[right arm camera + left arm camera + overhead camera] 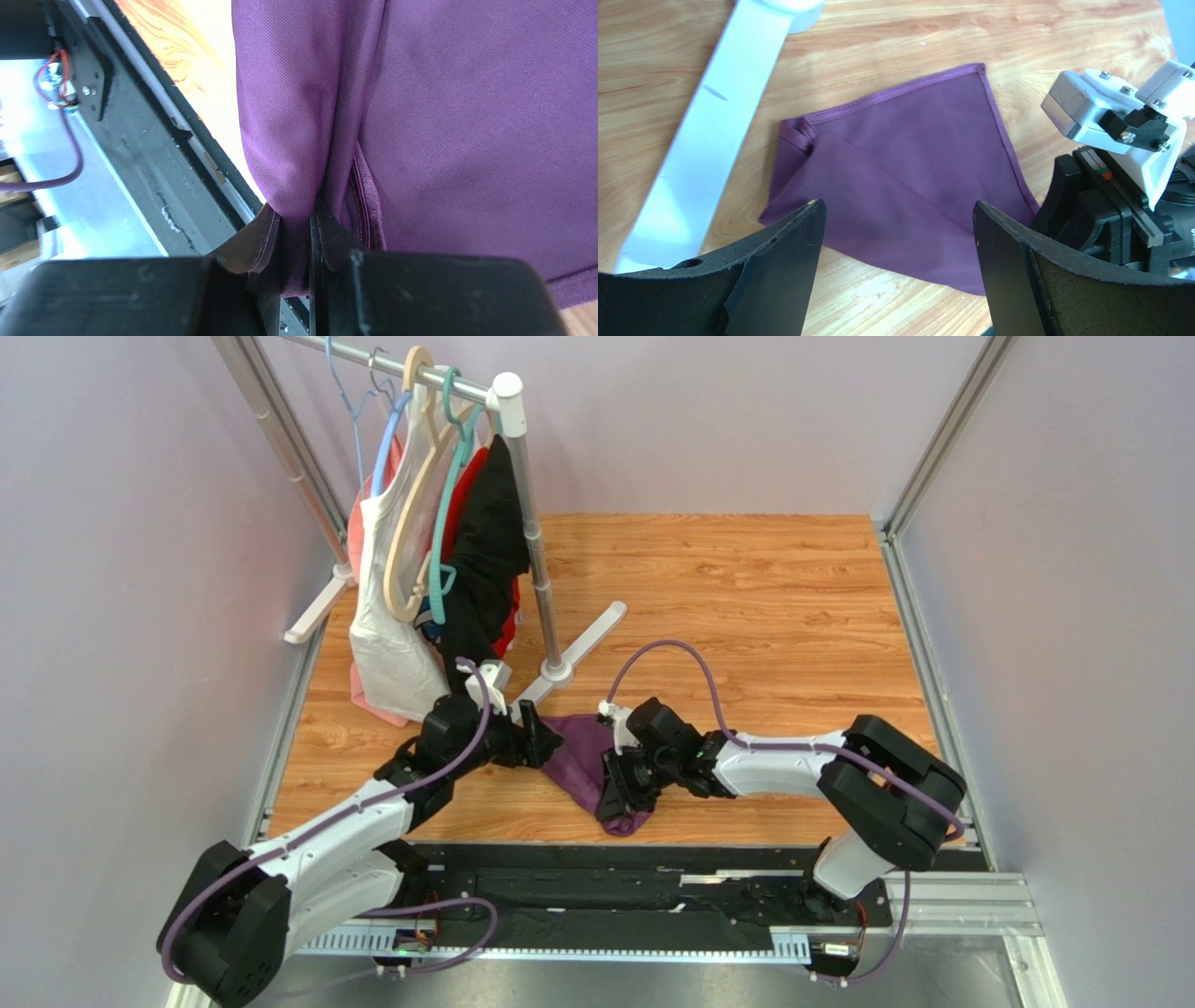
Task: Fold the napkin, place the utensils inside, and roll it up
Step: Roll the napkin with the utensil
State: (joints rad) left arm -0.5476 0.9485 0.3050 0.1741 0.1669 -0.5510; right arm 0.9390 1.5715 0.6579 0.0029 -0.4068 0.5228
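Our right gripper (295, 234) clamps a near fold of the purple napkin (913, 161), which lies on the table (786, 602) between both arms; our left gripper (896, 217) hovers spread wide, empty, facing it from the left.

Wood table (786, 616), purple napkin (575, 756), seemingly folded, white rack base (589, 633)

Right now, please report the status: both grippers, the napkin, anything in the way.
Left gripper open above napkin. Right gripper shut on a napkin fold. Napkin partly folded on table; utensils not in view. White rack foot close beside it.
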